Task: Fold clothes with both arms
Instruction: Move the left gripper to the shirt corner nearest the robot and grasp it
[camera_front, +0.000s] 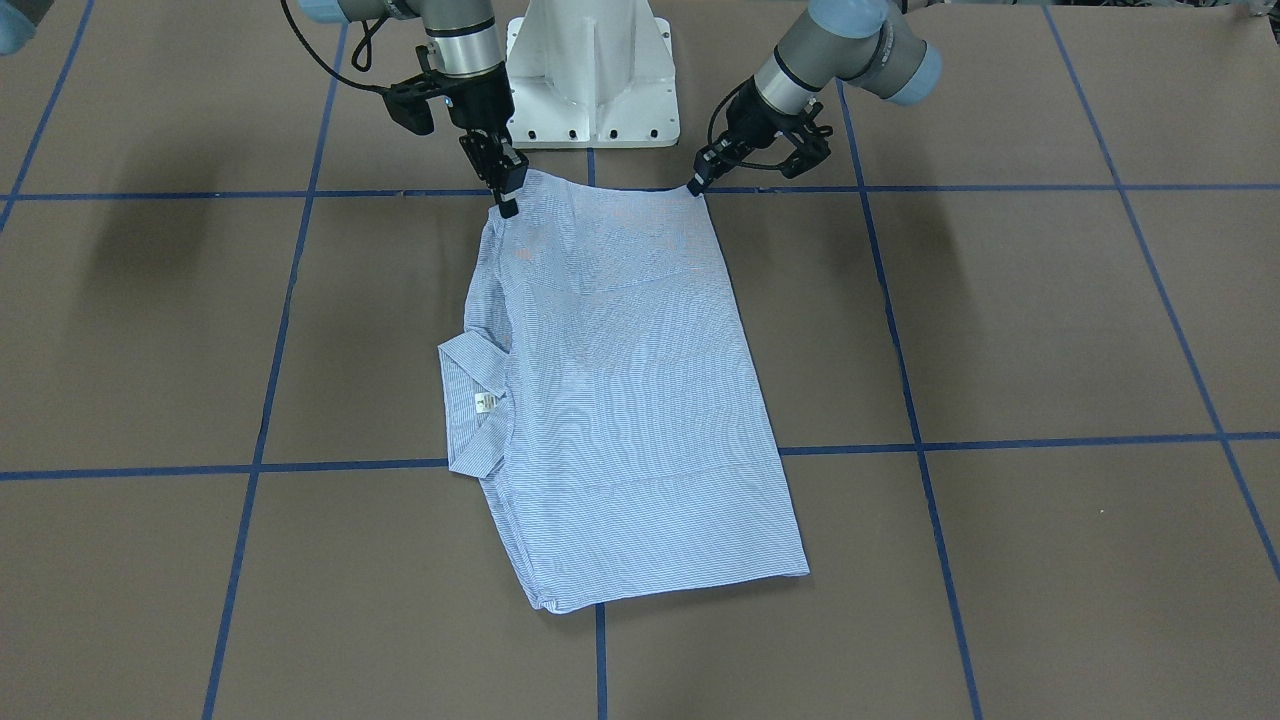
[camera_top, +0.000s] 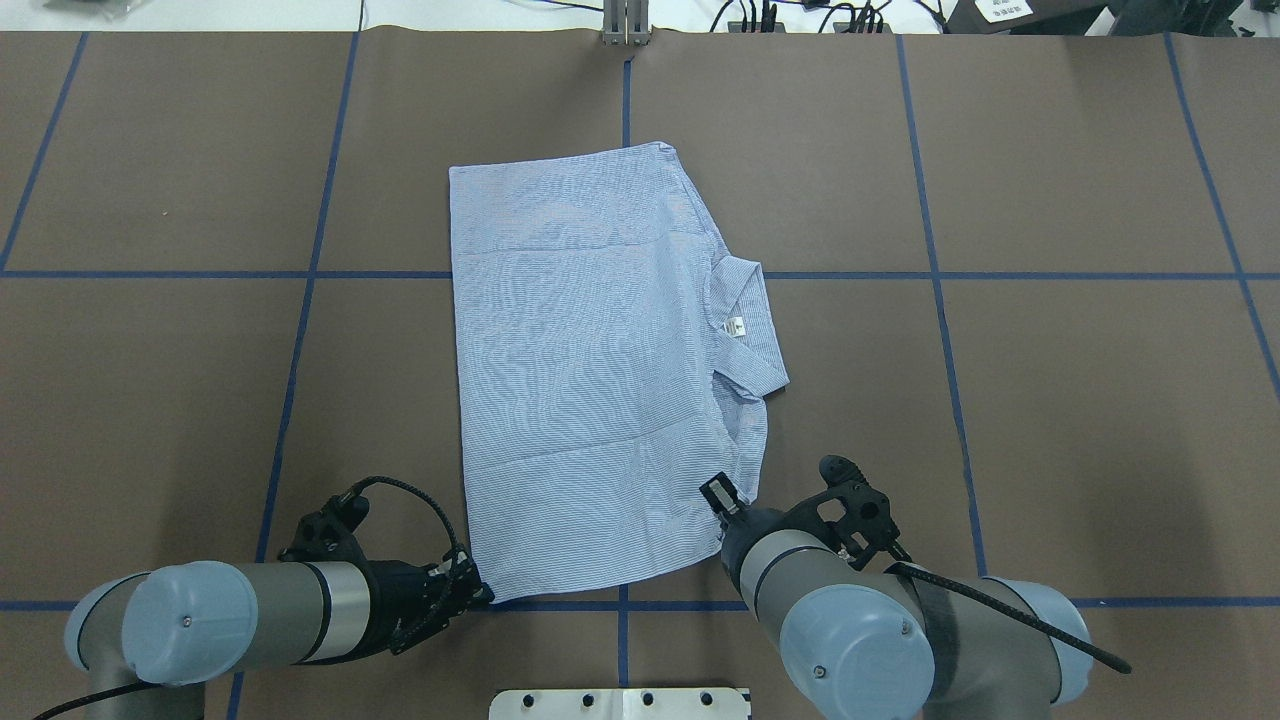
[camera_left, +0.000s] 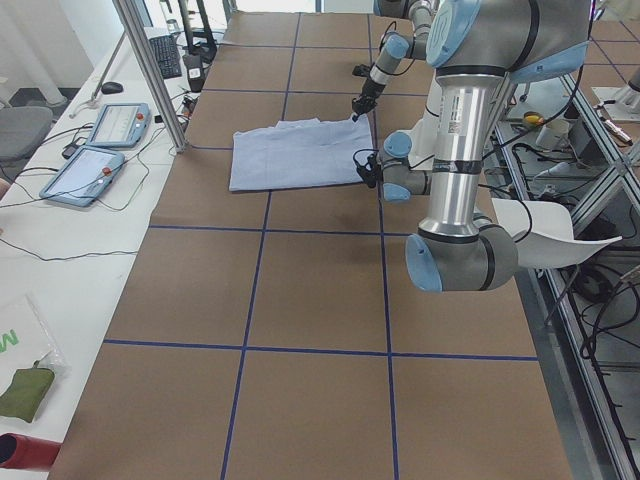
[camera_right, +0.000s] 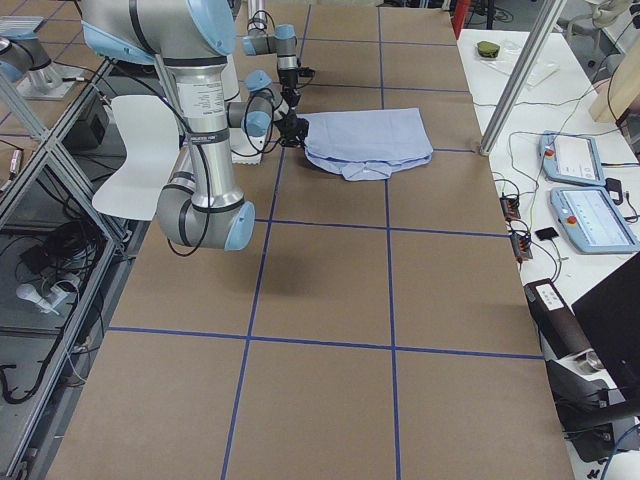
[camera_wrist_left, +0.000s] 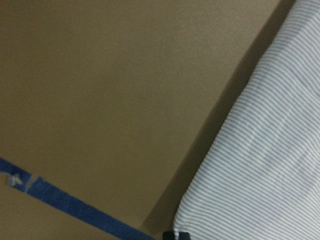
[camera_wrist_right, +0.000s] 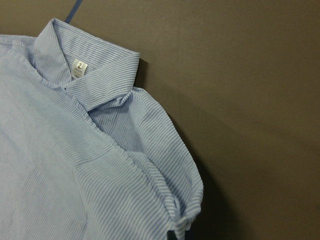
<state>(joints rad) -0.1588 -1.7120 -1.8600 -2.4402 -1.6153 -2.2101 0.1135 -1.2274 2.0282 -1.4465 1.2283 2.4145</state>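
The light blue striped shirt (camera_front: 620, 400) lies folded into a tall rectangle on the brown table (camera_front: 1000, 330). Its collar (camera_front: 475, 400) with the white label (camera_top: 737, 326) sticks out on my right side. My left gripper (camera_front: 697, 184) is shut on the shirt's near left corner (camera_top: 487, 592), low over the table. My right gripper (camera_front: 506, 195) is shut on the near right corner (camera_top: 722, 497), by the shoulder below the collar. In the right wrist view the collar (camera_wrist_right: 85, 65) and a curled shoulder edge (camera_wrist_right: 185, 200) show; the left wrist view shows the shirt's edge (camera_wrist_left: 270, 150).
Blue tape lines (camera_front: 600, 660) divide the table into squares. The white pedestal base (camera_front: 590, 70) stands just behind the shirt's near edge. Beyond the far edge are an aluminium post (camera_left: 150, 70), tablets (camera_right: 580, 190) and cables (camera_top: 780, 15).
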